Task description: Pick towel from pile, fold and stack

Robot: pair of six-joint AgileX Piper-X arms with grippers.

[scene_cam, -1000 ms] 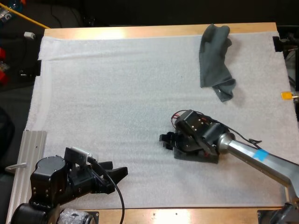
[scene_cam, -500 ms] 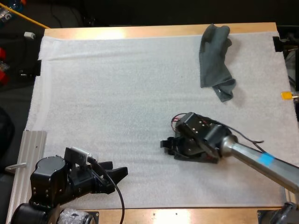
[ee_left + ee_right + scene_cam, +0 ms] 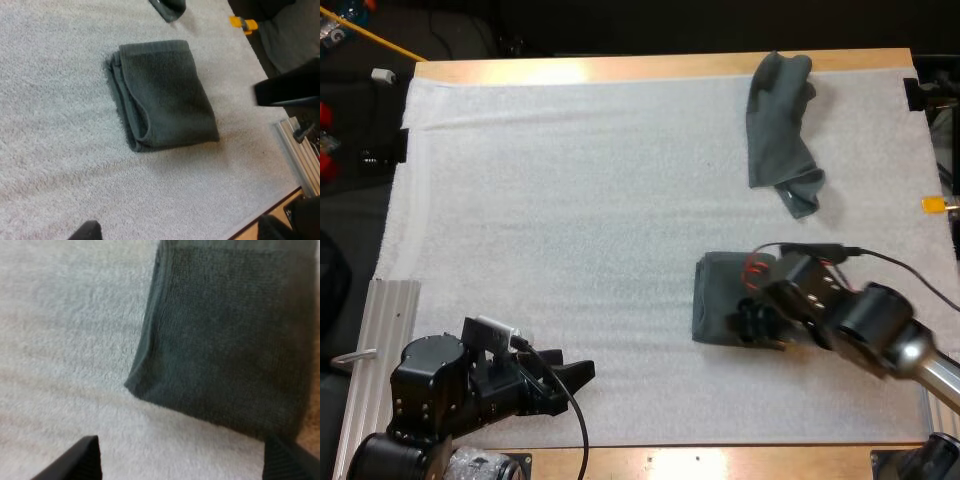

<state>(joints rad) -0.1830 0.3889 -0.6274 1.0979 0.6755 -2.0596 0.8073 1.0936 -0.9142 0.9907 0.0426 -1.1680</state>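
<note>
A dark grey-green folded towel [image 3: 716, 298] lies flat on the white mat [image 3: 550, 200], at about 4 o'clock from the mat's centre. It is a compact rectangle with square corners [image 3: 225, 330]; its stacked layers show along one long side, and a ribbed hem crosses one short end [image 3: 162, 92]. The crumpled towel [image 3: 780, 125], of the same colour, lies well apart at about 1 o'clock, slumped in a long heap from the mat's far edge, its near end twisted.
</note>
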